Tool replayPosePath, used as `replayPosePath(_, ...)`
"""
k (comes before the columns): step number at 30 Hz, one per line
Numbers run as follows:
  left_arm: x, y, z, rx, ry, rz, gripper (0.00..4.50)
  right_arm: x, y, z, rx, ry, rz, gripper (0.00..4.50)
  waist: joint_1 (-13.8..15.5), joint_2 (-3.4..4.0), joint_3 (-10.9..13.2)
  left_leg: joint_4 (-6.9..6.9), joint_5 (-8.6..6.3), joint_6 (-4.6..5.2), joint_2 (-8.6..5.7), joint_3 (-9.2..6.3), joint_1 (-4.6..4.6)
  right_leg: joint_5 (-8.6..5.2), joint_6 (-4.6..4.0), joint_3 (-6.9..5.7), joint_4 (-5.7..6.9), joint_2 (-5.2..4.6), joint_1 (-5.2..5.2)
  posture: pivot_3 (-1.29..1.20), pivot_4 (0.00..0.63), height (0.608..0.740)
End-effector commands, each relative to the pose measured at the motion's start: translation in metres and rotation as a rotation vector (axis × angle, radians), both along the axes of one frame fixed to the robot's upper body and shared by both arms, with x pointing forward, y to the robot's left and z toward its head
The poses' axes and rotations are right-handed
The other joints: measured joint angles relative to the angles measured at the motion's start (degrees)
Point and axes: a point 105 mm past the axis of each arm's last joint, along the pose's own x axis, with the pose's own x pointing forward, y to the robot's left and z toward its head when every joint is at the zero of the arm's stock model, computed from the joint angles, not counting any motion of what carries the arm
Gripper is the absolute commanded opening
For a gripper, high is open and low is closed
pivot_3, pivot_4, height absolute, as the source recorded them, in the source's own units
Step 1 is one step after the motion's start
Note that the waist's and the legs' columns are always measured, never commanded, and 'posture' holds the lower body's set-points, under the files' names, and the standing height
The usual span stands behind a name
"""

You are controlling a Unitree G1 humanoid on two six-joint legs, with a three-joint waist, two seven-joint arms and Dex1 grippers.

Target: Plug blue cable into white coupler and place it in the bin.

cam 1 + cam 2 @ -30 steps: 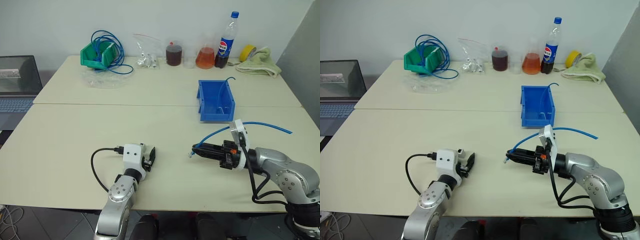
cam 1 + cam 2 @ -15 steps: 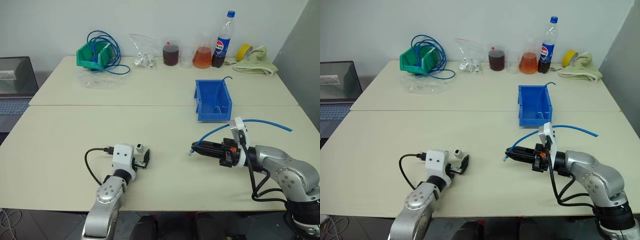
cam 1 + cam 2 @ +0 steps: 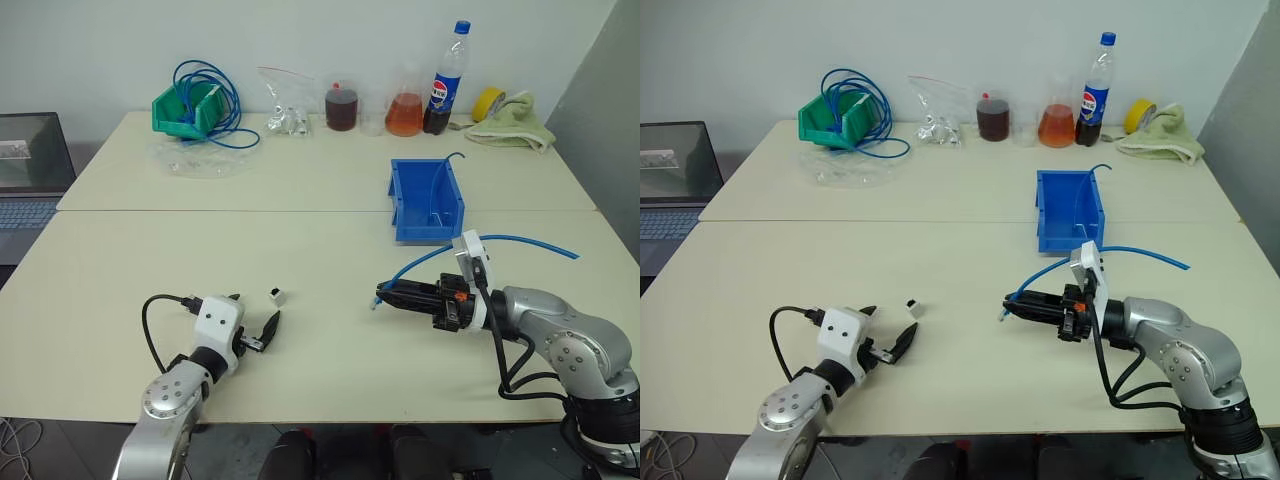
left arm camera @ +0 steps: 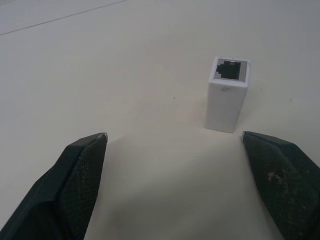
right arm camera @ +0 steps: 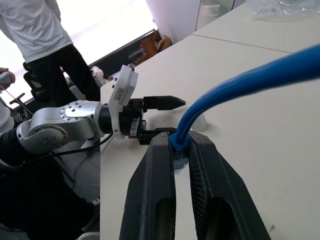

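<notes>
On the near half of the cream table [image 3: 120, 250], the white coupler [image 3: 276, 295] sits by itself, standing upright with its dark socket facing up, nothing touching it. From the left wrist view you get a good look at it: it's [image 4: 227, 95] standing between and a bit past the two black fingertips [image 4: 82, 165], clear of both. So the left gripper [image 3: 258, 332] is spread wide and has nothing in it, hovering low just beside the coupler on the robot's side of it.

Over on the right, the right gripper [image 3: 393, 296] is pointing sideways toward the left arm, fingers clenched on the blue cable [image 3: 520, 243] right near its plug end. In the right wrist view the cable [image 5: 235, 87] comes down between the two fingers and is pinched there. From the pinch, the rest of the strand arcs up and back over the right wrist and trails off toward the table's right edge. Coupler and plug end are well apart, with bare table between them.

The blue bin [image 3: 427, 203] is farther back, behind the right gripper, with its open top up. A thin dark wire-ish thing pokes out of it, can't really tell what it is.

Along the far edge: a green bin [image 3: 186, 110] with a coiled bundle of blue cable [image 3: 218, 88], a clear bag of small parts [image 3: 288, 100], a couple of jars with reddish liquid, a cola bottle [image 3: 445, 80], yellow tape and a greenish cloth [image 3: 512, 125]. A laptop [image 3: 30, 165] sits off the left side. The right wrist view also catches a person [image 5: 45, 45] standing in the background.
</notes>
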Motion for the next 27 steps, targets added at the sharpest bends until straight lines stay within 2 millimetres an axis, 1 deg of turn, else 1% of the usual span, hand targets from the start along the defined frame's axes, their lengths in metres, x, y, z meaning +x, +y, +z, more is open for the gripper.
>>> replayPosePath(1, -0.001, 0.022, 0.008, -0.008, 0.018, -0.030, 4.50, -0.009, 0.007, 0.013, 0.024, -0.061, 0.045, 0.11, -0.1, 0.01, 0.0, -0.01, 0.00, 0.00, 0.01, 0.00, 0.00, 0.00, 0.00, 0.00, 0.00, 0.00, -0.01, 0.00, 0.150, 0.740)
replayPosePath(6, 0.008, 0.039, 0.021, -0.057, 0.073, -0.136, 4.50, -0.010, 0.010, 0.014, 0.030, -0.061, 0.054, 0.11, -0.1, 0.00, 0.0, -0.01, 0.00, 0.00, 0.01, -0.02, 0.00, -0.01, -0.01, -0.03, 0.03, 0.00, -0.03, 0.00, 0.150, 0.740)
replayPosePath(10, 0.017, 0.045, 0.033, -0.018, 0.113, -0.284, 4.50, -0.011, 0.013, 0.014, 0.033, -0.060, 0.067, 0.11, -0.1, -0.01, 0.0, -0.01, 0.00, 0.00, -0.01, -0.03, -0.02, -0.01, -0.01, -0.04, 0.03, 0.00, -0.05, 0.00, 0.150, 0.740)
replayPosePath(14, 0.016, 0.036, 0.041, 0.045, 0.166, -0.516, 4.50, -0.012, 0.016, 0.015, 0.039, -0.061, 0.081, 0.11, -0.2, 0.00, 0.0, -0.04, 0.00, 0.00, -0.01, 0.01, -0.05, -0.01, -0.02, 0.00, 0.02, 0.01, -0.12, 0.00, 0.150, 0.740)
replayPosePath(15, 0.016, 0.035, 0.044, 0.054, 0.167, -0.548, 4.50, -0.013, 0.017, 0.015, 0.040, -0.061, 0.083, 0.11, -0.3, 0.00, 0.0, -0.06, 0.00, 0.00, -0.01, 0.01, -0.06, 0.00, -0.02, 0.01, 0.02, 0.01, -0.14, 0.00, 0.150, 0.740)
replayPosePath(19, 0.015, 0.035, 0.050, 0.182, 0.196, -0.735, 4.50, -0.014, 0.020, 0.015, 0.046, -0.057, 0.089, 0.11, -0.3, -0.01, 0.0, -0.08, 0.01, -0.01, 0.02, 0.00, -0.26, -0.01, -0.06, 0.00, 0.06, 0.01, -0.39, 0.00, 0.150, 0.740)
replayPosePath(20, 0.015, 0.035, 0.051, 0.213, 0.190, -0.768, 4.50, -0.015, 0.021, 0.015, 0.047, -0.056, 0.090, 0.11, -0.3, 0.00, 0.0, -0.08, 0.01, -0.01, 0.01, 0.00, -0.30, -0.01, -0.06, 0.00, 0.09, 0.02, -0.45, 0.00, 0.150, 0.740)
replayPosePath(24, 0.035, 0.037, 0.048, 0.316, 0.193, -0.824, 4.50, -0.017, 0.024, 0.014, 0.049, -0.048, 0.104, 0.11, -0.2, -0.01, 0.0, 0.06, 0.01, -0.02, 0.00, -0.02, -0.63, -0.01, -0.07, -0.02, 0.27, 0.01, -0.78, 0.00, 0.150, 0.740)
replayPosePath(27, 0.040, 0.032, 0.045, 0.340, 0.187, -0.878, 4.50, -0.017, 0.024, 0.014, 0.048, -0.046, 0.107, 0.11, -0.3, -0.01, 0.0, 0.14, 0.02, -0.02, -0.02, -0.02, -0.75, -0.01, -0.07, -0.05, 0.30, 0.01, -0.84, 0.00, 0.150, 0.740)
